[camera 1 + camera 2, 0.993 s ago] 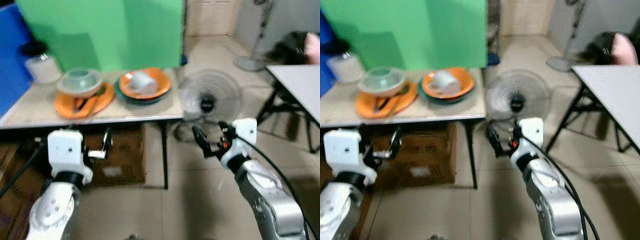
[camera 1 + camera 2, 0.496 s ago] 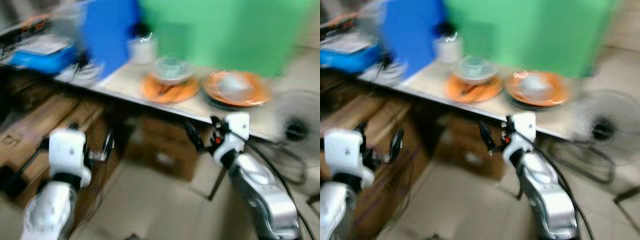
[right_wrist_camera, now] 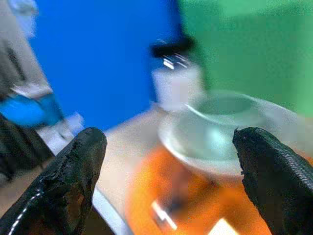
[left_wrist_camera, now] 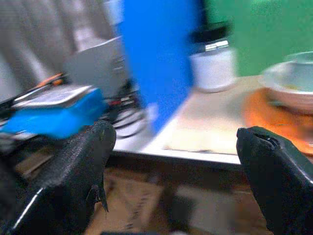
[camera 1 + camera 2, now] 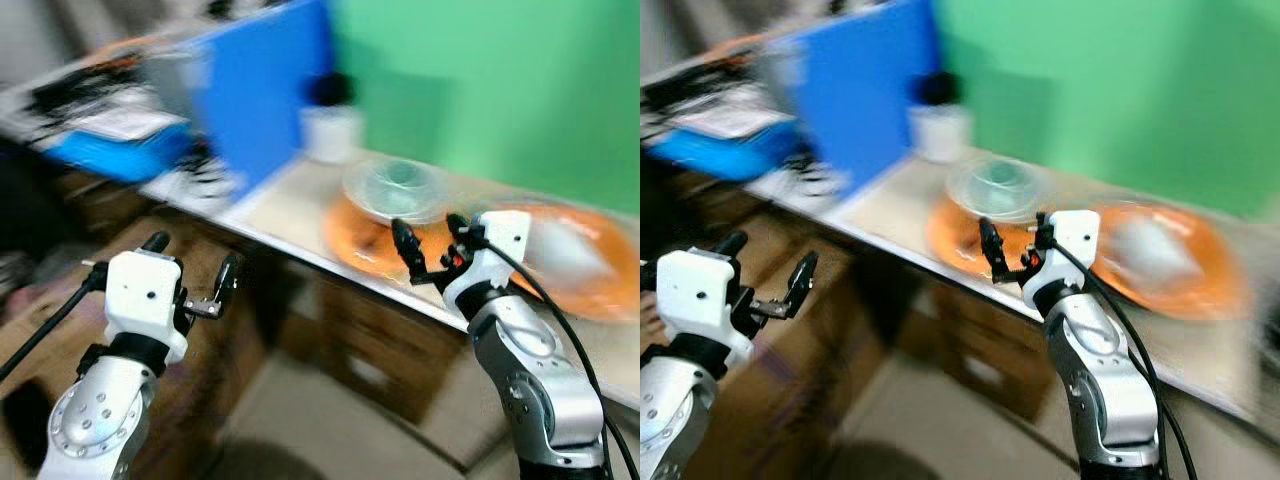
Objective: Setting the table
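On the worktop (image 5: 290, 215) we saw a white bowl (image 5: 395, 188) sitting on an orange plate (image 5: 375, 235), with a second orange plate (image 5: 1180, 262) beside it carrying what looked like a white cup (image 5: 1150, 245), though blur made that uncertain. Behind stood a white jar (image 5: 938, 128) with a black lid. Our right claw (image 5: 428, 250) hung wide and empty before the bowl; our left claw (image 5: 193, 278), also wide, stayed short of the worktop's edge.
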`<state>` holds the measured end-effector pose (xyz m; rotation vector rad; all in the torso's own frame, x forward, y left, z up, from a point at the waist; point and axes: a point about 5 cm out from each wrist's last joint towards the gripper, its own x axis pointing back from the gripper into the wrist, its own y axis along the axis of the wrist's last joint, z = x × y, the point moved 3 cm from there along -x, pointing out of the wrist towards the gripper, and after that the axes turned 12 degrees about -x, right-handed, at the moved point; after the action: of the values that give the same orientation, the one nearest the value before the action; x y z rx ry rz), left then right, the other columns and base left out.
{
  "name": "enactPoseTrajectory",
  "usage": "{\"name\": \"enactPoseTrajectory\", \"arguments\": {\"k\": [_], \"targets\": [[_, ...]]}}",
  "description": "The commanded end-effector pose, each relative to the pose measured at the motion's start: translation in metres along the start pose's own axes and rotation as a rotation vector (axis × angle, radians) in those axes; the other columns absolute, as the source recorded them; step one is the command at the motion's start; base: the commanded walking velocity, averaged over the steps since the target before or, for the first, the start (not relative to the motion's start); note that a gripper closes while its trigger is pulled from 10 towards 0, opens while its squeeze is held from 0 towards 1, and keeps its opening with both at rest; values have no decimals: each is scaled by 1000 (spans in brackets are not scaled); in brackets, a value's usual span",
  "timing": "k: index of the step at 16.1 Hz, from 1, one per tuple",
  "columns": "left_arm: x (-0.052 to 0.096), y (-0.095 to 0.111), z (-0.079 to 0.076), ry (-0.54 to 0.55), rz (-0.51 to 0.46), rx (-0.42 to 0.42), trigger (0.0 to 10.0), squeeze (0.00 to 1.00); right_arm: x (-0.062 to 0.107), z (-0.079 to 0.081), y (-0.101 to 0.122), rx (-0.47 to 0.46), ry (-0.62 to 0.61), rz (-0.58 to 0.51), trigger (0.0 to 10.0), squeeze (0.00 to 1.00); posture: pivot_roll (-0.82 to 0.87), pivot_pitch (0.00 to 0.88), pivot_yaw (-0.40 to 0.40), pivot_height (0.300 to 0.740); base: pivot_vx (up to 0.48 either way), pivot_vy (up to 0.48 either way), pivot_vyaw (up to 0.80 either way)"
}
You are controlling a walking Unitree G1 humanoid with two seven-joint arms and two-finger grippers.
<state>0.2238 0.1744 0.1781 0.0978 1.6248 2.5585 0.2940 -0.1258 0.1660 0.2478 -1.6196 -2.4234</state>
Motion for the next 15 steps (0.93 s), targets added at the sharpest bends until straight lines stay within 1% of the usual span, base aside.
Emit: {"name": "enactPoseTrajectory", "arguments": {"k": [1,2,3,4,6,8,10,12,13,14,15], "targets": [[-2,4,-1,-21,-23,6,10000,0,9,-3,20,-31,-9,-98,10000,0,-36,11,78,740,420,0,-800],[-2,9,-2,-38,-47,7,10000,0,14,-2,31,-48,0,-150,10000,0,-37,11,78,740,416,0,-800],[-2,11,-5,-52,-56,23,10000,0,18,1,36,-48,22,-170,10000,0,-35,11,77,740,341,0,-800],[-1,13,-7,-58,-62,34,10000,0,21,4,37,-47,48,-172,10000,0,-33,12,74,740,0,0,-444],[0,13,-10,-60,-57,30,10000,0,26,9,32,-39,102,-137,10000,0,-33,12,69,740,0,0,0],[0,11,-11,-59,-52,24,10000,0,27,8,26,-34,108,-110,10000,0,-38,11,63,740,0,0,0],[0,10,-9,-53,-48,29,10000,0,28,7,27,-39,102,-109,10000,0,-49,10,62,740,0,0,0],[-1,8,-7,-39,-35,24,10000,0,28,7,27,-39,98,-99,10000,0,-52,5,60,740,0,0,0],[-4,4,-4,-15,-12,23,10000,0,25,8,26,-16,93,-75,10000,0,-55,0,56,740,0,0,0],[-5,4,-3,-7,-12,12,10000,0,23,7,26,2,77,-61,10000,0,-57,0,55,740,0,0,0],[-6,2,1,26,5,49,10000,0,15,6,21,-14,61,14,10000,0,-71,0,69,740,0,0,0]]}}
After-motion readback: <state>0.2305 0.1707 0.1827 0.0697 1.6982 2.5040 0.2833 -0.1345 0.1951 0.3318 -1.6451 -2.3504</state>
